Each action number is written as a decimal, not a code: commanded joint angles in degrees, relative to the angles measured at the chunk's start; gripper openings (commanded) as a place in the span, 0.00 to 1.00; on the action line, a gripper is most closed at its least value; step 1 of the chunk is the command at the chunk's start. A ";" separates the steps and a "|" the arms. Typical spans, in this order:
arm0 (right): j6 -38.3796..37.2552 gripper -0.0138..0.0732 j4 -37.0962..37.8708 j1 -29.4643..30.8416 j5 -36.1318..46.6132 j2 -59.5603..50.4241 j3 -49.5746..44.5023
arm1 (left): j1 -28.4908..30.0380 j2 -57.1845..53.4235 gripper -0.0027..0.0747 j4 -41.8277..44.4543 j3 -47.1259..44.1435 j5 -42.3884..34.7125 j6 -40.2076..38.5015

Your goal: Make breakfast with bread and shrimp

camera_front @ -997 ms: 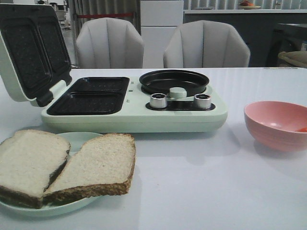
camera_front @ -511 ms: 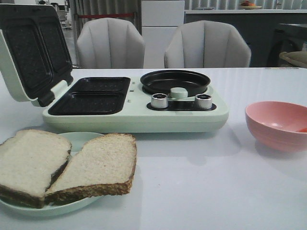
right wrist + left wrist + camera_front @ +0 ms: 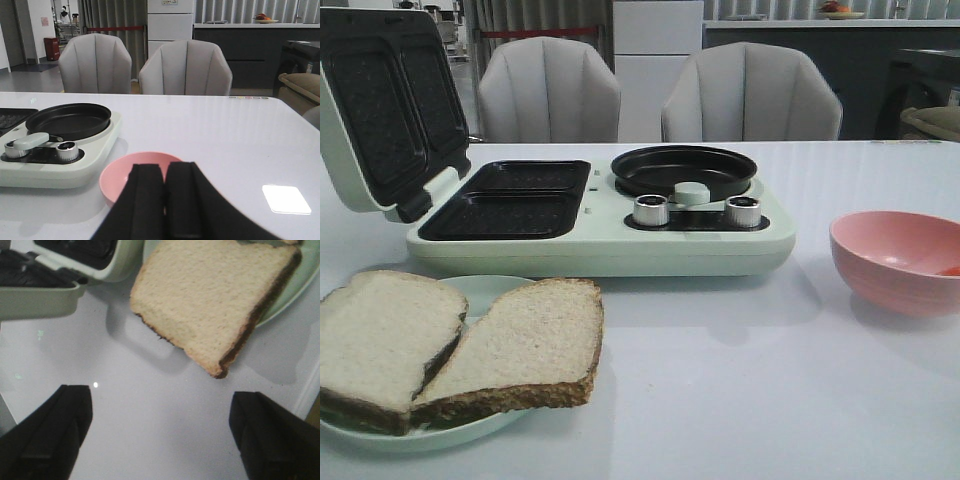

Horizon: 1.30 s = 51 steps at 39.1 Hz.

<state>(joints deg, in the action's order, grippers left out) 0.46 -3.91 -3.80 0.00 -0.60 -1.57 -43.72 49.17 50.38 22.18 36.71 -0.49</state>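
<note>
Two slices of bread lie overlapping on a pale green plate at the table's front left. In the left wrist view one slice overhangs the plate rim. My left gripper is open over bare table just short of that slice, with nothing between its fingers. A thin orange sliver of shrimp shows inside the pink bowl on the right. My right gripper is shut, empty as far as I can see, hovering in front of the bowl. Neither gripper shows in the front view.
A pale green breakfast maker stands mid-table with its lid raised at the left. It has two dark sandwich wells, a round black pan and two silver knobs. Two grey chairs stand behind the table.
</note>
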 commanded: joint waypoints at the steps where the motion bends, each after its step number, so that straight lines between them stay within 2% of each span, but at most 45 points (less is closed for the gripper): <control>1: 0.19 0.32 0.13 0.39 5.07 -1.22 0.98 | -1.99 5.60 0.82 6.31 1.51 -1.26 -0.20; 10: 0.19 0.32 0.13 0.39 5.07 -1.22 0.98 | -1.99 15.92 0.82 12.44 1.51 -2.97 -0.42; 23: 0.19 0.32 0.13 0.39 5.07 -1.22 0.98 | 1.05 24.25 0.82 18.96 1.83 -8.38 -0.88; 34: 0.19 0.32 0.13 0.39 5.07 -1.22 0.98 | 1.97 30.57 0.81 25.20 3.92 -8.74 -4.01; 45: 0.19 0.32 0.13 0.39 5.07 -1.22 0.98 | 4.84 35.03 0.67 27.40 6.28 -7.10 -4.01; 51: 0.19 0.32 0.13 0.39 5.07 -1.22 0.98 | 6.69 35.48 0.60 28.96 7.12 -9.11 -4.01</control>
<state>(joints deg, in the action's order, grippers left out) 0.46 -3.91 -3.80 0.00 -0.60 -1.57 -37.87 85.70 77.55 27.64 27.50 -3.67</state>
